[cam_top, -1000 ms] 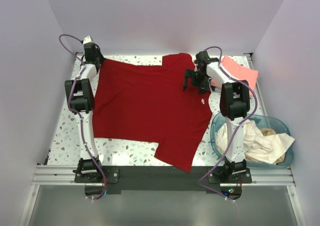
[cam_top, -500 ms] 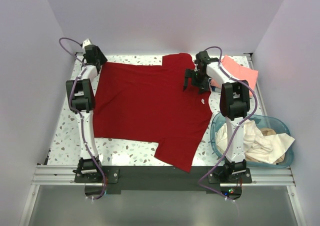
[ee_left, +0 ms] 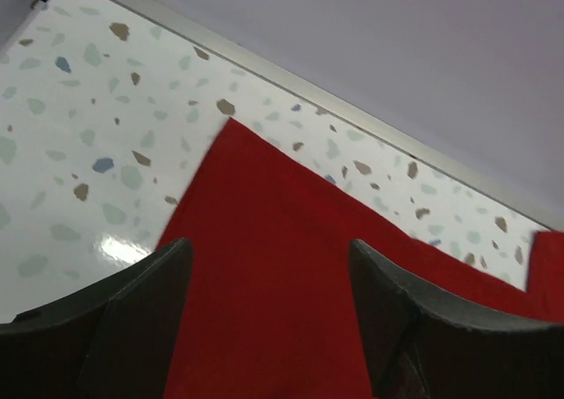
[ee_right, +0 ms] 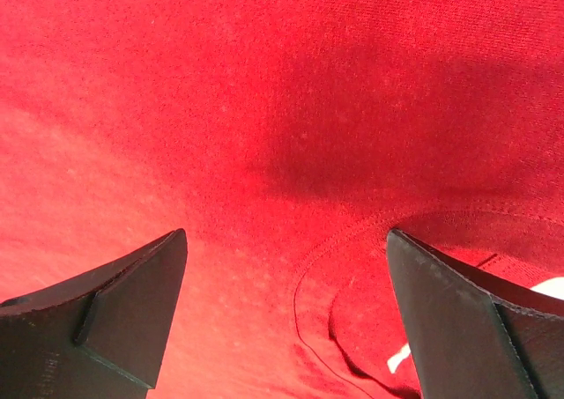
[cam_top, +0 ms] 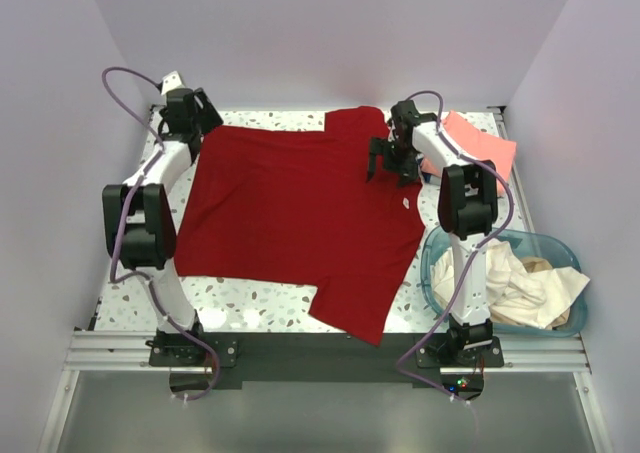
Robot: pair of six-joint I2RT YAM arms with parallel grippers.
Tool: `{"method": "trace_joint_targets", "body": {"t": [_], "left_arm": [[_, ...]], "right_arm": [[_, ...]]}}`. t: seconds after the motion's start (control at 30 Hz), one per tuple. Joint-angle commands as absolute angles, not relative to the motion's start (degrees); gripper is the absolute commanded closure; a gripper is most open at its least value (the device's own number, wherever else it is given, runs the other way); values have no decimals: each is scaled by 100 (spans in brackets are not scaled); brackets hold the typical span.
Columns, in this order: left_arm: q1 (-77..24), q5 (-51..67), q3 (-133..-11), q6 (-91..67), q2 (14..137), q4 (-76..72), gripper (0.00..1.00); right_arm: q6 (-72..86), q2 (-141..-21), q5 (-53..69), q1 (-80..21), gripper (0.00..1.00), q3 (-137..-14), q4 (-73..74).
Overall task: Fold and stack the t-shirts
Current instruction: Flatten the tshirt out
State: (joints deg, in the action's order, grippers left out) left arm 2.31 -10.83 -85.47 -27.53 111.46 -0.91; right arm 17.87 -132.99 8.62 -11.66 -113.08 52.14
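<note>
A large dark red t-shirt (cam_top: 300, 213) lies spread flat on the speckled table (cam_top: 135, 273), its white neck label (cam_top: 407, 203) on the right. My left gripper (cam_top: 197, 123) hangs open well above the shirt's far left corner (ee_left: 233, 144), with only cloth under its fingers (ee_left: 141, 311). Over the collar seam (ee_right: 352, 258) my right gripper (cam_top: 388, 168) stands open and empty. A salmon-pink t-shirt (cam_top: 482, 143) lies at the far right. Cream-white t-shirts (cam_top: 510, 283) sit in the basket.
A translucent teal basket (cam_top: 437, 243) stands at the near right beside the right arm's base. The table's metal rim (ee_left: 352, 108) and the back wall run close behind the left gripper. Side walls enclose the table on both sides.
My left gripper has opened and let go of the red shirt's far left corner, which now lies flat. The left arm's elbow has swung outward to the left. The right arm has not moved.
</note>
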Motion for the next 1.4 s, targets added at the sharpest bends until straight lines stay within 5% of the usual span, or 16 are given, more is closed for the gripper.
{"method": "trace_joint_targets", "body": {"t": [0.0,0.5,1.13,1.37], "left_arm": [[88,-835,-7624,-3049,10592,183,24],[97,-273,-6785,-3322,10617,1432,12],[360,-738,-7778,-2980,11688,1696,11],[360,-27,-8077,-2567,11935,1206,11]], "right_arm": [[1564,-13167,966,-1143,2,-11576,5449],[2021,-12243,1406,-1468,2,-9414,4834],[2004,-13684,387,-1354,2,-10986,5563],[1986,-14220,343,-1257,2,-11810,5783]]}}
